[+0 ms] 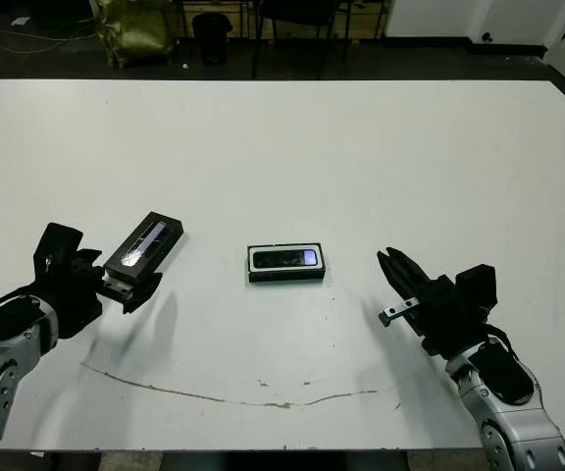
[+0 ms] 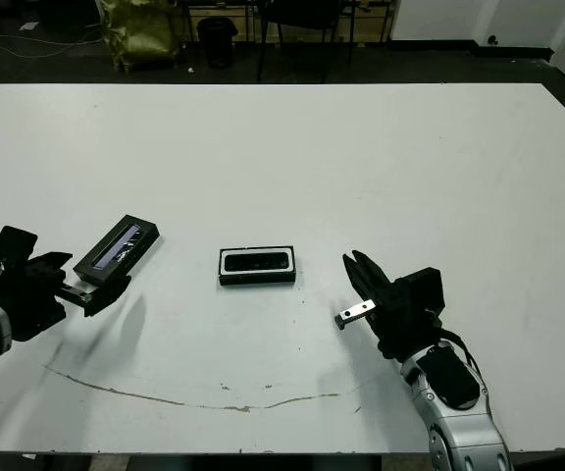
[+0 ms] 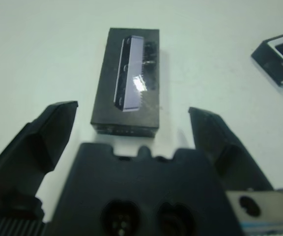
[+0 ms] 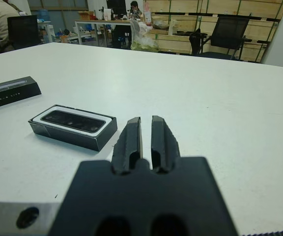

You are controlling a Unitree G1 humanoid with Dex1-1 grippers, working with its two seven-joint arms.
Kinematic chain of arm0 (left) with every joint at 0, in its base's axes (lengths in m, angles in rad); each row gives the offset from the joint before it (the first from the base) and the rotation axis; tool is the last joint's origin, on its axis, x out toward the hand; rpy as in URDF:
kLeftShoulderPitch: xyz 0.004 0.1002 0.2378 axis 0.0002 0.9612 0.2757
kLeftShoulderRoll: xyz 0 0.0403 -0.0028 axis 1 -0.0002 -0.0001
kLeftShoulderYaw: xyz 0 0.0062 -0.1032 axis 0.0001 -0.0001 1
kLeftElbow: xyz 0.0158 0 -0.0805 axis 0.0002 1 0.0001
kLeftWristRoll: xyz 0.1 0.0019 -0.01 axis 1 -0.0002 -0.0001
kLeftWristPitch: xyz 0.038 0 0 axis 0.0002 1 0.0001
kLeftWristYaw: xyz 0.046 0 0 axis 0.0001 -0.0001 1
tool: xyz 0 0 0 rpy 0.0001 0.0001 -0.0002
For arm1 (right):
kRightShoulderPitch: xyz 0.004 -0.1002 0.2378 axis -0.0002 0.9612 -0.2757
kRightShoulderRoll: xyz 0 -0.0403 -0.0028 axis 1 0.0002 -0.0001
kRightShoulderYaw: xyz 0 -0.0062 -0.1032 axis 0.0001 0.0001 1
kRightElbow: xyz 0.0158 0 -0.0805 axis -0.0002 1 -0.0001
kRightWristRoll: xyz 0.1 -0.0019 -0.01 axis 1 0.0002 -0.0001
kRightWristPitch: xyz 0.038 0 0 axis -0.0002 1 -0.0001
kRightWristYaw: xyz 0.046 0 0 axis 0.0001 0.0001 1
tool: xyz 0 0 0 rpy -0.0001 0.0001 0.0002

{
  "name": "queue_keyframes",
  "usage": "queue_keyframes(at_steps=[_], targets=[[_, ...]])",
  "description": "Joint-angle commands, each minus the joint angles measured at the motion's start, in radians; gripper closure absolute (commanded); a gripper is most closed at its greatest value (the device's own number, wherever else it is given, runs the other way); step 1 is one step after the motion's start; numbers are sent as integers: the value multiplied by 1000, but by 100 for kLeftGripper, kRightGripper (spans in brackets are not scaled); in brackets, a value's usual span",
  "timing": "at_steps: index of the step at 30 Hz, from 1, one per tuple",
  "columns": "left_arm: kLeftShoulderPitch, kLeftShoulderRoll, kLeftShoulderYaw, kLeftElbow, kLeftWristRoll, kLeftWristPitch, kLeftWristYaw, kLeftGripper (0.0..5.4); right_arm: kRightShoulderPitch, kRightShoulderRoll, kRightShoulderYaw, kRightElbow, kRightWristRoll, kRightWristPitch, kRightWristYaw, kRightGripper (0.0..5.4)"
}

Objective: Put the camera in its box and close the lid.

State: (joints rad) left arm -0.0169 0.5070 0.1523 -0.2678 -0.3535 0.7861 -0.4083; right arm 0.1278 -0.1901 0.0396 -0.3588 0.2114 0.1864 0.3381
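left gripper (image 3: 131, 123) spread wide just in front of the lid (image 1: 144, 245), right gripper (image 1: 396, 267) pinched shut, empty, camera (image 1: 285, 259) lying in the box (image 1: 285, 276) mid-table, bare white table (image 1: 361, 157) all round

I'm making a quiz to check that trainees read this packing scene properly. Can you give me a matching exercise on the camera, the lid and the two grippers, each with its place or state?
Things:
1. camera
2. lid
3. left gripper
4. right gripper

Places or states:
A. fingers close together, holding nothing
B. lying inside the box
C. fingers spread wide
D. off the box, on the robot's left of it

Pairs: 1-B, 2-D, 3-C, 4-A
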Motion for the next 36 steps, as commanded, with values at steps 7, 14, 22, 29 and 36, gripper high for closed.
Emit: queue_keyframes(at_steps=[7, 14, 22, 29, 36], targets=[[-14, -3, -36, 91, 58, -53, 7, 1, 17, -8, -6, 12, 5, 5, 0, 540], [-29, -11, -52, 168, 93, -128, 4, 1, 16, -11, -11, 24, 8, -4, 6, 540], [-43, -23, -49, 215, 95, -161, -3, 1, 16, -15, -13, 22, 4, -1, 6, 540], [-53, -37, -47, 242, 92, -171, -19, 1, 12, -14, -18, 32, 18, -5, 15, 540], [-56, -43, -43, 262, 81, -179, -32, 1, 12, -21, -21, 24, 11, 0, 11, 540]])
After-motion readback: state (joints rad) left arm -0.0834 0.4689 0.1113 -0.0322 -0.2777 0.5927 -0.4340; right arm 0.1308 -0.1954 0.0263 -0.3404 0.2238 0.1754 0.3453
